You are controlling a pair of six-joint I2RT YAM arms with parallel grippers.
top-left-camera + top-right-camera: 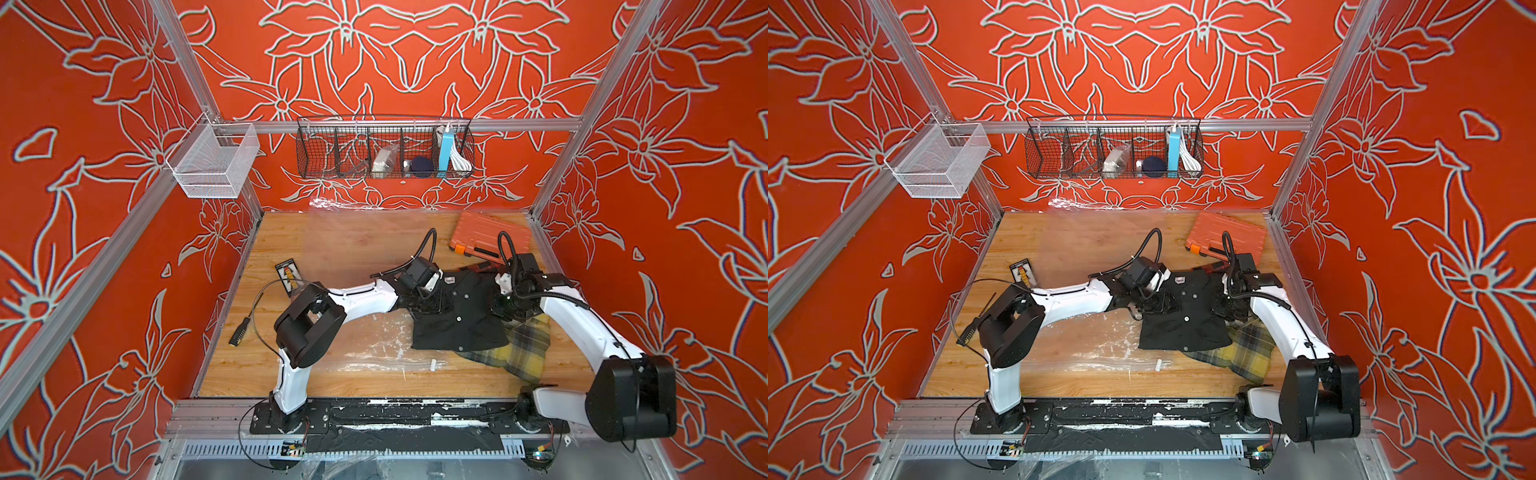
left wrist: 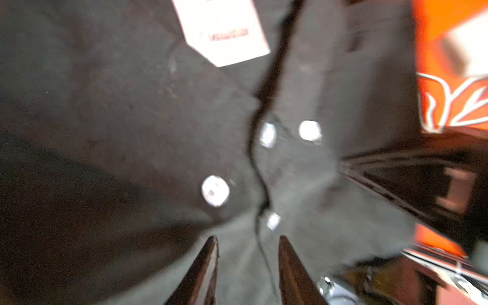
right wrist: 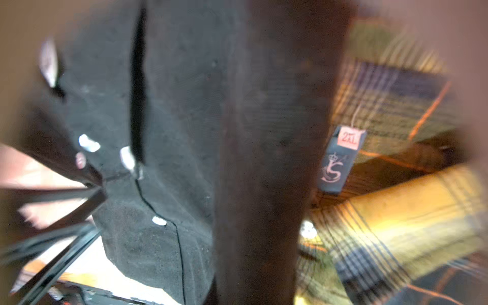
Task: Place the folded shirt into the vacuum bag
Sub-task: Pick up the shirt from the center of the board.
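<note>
On the bench (image 1: pixel 257 374): black button shirt (image 1: pixel 457 320) lies partly atop the vacuum bag (image 1: pixel 365 349), not inside.
Left end effector (image 2: pixel 247 237): fingers (image 2: pixel 206 264) apart, grip unclear.
Right end effector (image 1: pixel 500 309): clenched at the shirt's edge.
Next: lift both sides level.

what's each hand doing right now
left hand: open over the black shirt
right hand: closed, apparently on the same shirt

Orange tool case (image 1: pixel 486 232) at back, screwdriver (image 1: pixel 240 331), black wire basket (image 1: pixel 320 153), perhaps a bit card (image 1: pixel 289 274)
</note>
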